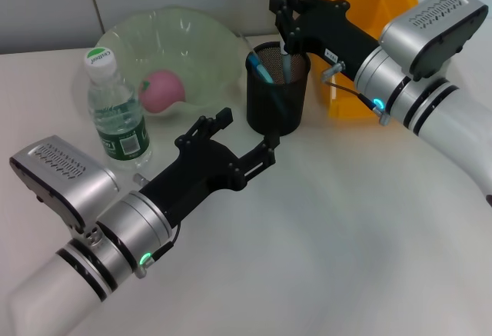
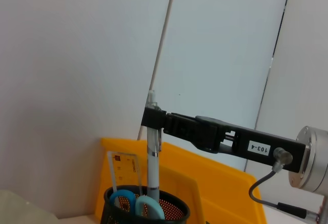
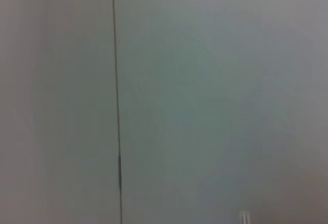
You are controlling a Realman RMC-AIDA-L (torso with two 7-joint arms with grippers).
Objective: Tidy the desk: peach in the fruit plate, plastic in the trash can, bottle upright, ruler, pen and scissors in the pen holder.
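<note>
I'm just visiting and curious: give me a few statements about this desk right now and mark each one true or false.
1. The peach lies in the fruit plate. True.
2. The bottle lies on its side. False: it stands upright, cap on top.
3. The right gripper holds the pen upright, its lower end inside the pen holder. True.
4. The scissors lie on the table. False: their blue handles stick out of the pen holder, beside the ruler.
5. The left gripper grips the bottle. False: it is open and empty, by the foot of the pen holder.
</note>
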